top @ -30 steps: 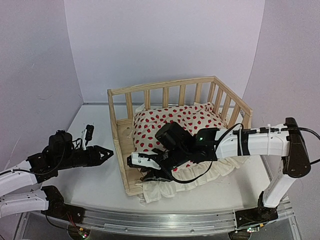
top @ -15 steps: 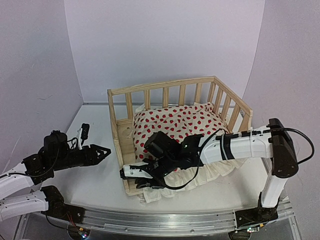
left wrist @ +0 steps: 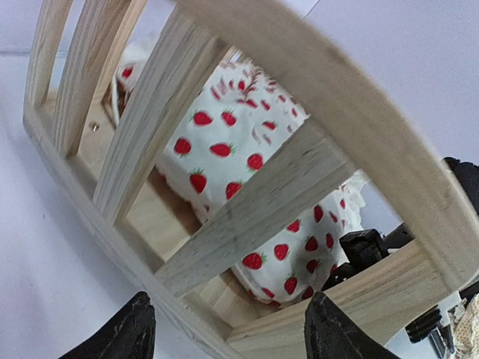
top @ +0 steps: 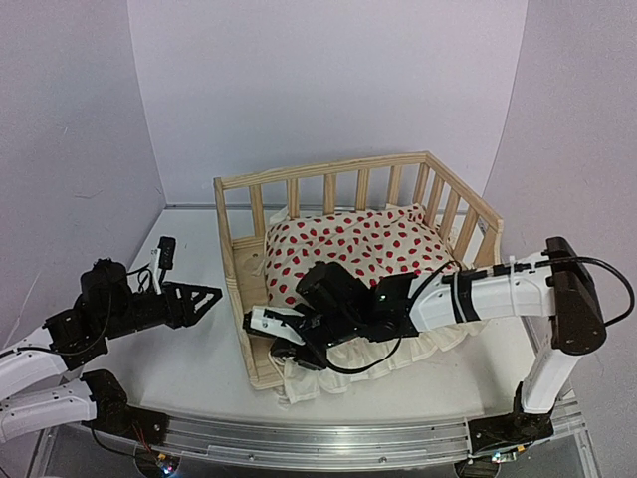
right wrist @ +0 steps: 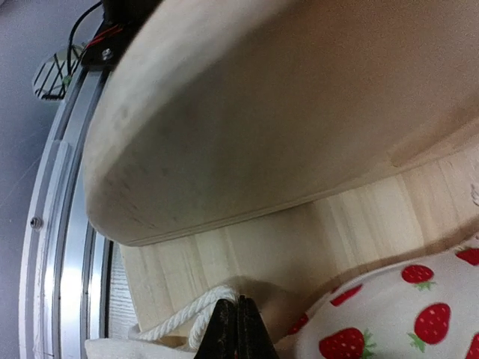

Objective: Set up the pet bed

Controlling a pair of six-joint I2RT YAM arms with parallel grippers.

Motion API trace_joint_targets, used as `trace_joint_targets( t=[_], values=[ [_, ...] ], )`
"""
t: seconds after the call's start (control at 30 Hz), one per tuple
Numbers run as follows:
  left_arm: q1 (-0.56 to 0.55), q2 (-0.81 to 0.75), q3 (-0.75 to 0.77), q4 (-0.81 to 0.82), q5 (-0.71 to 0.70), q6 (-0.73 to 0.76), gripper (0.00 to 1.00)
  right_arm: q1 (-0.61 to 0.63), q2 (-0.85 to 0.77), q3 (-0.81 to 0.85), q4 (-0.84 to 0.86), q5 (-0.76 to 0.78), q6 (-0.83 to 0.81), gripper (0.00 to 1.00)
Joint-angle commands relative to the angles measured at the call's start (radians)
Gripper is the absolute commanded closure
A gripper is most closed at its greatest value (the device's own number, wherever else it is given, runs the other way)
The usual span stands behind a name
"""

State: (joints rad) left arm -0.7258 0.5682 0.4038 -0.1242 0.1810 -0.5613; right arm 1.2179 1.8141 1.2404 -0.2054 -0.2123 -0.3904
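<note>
From above, the light pine slatted pet bed stands mid-table on the white table. Its white ruffled, red-strawberry-printed cushion lies inside and spills over the open front at six o'clock. The left gripper hovers at the bed's nine o'clock, apart from the side rail, probably to brace it. The right gripper is low at the seven o'clock corner, where the ruffle hangs.

In the left wrist view, the left gripper has its fingertips spread wide with nothing between them. It is lined up on the bed's side rail, and the cushion shows through the slats.

In the right wrist view, the right gripper has its fingertips pressed together. They appear to pinch the end of a white twisted tie string beside the bed's base board, likely to draw the cushion into place.
</note>
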Motion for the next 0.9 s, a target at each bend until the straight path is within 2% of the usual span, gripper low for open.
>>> trace_joint_targets(
  t=[0.0,0.07,0.17,0.4,0.53,0.67,0.8,0.87],
  values=[
    [-0.003,-0.011,-0.048,0.328,-0.003,0.151,0.32,-0.001,-0.114,-0.055,0.209,0.129,0.205,1.00],
    [-0.003,0.022,-0.076,0.413,0.002,0.190,0.36,-0.001,-0.128,-0.092,0.300,0.168,0.252,1.00],
    [-0.003,0.076,-0.110,0.525,0.066,0.255,0.53,-0.001,-0.119,-0.104,0.377,0.263,0.306,1.00],
    [-0.003,0.193,-0.133,0.598,0.144,0.384,0.64,-0.001,-0.054,-0.106,0.541,0.330,0.337,1.00],
    [-0.002,0.197,-0.180,0.639,0.260,0.518,0.65,-0.001,-0.020,-0.104,0.618,0.336,0.344,1.00],
    [-0.003,0.268,-0.166,0.663,0.301,0.593,0.68,-0.001,0.021,-0.091,0.680,0.298,0.331,1.00],
    [-0.003,0.363,-0.137,0.693,0.310,0.596,0.70,-0.001,0.053,-0.096,0.764,0.222,0.286,1.00],
    [-0.003,0.383,-0.139,0.714,0.308,0.589,0.68,-0.003,0.066,-0.106,0.805,0.195,0.277,1.00]
  ],
)
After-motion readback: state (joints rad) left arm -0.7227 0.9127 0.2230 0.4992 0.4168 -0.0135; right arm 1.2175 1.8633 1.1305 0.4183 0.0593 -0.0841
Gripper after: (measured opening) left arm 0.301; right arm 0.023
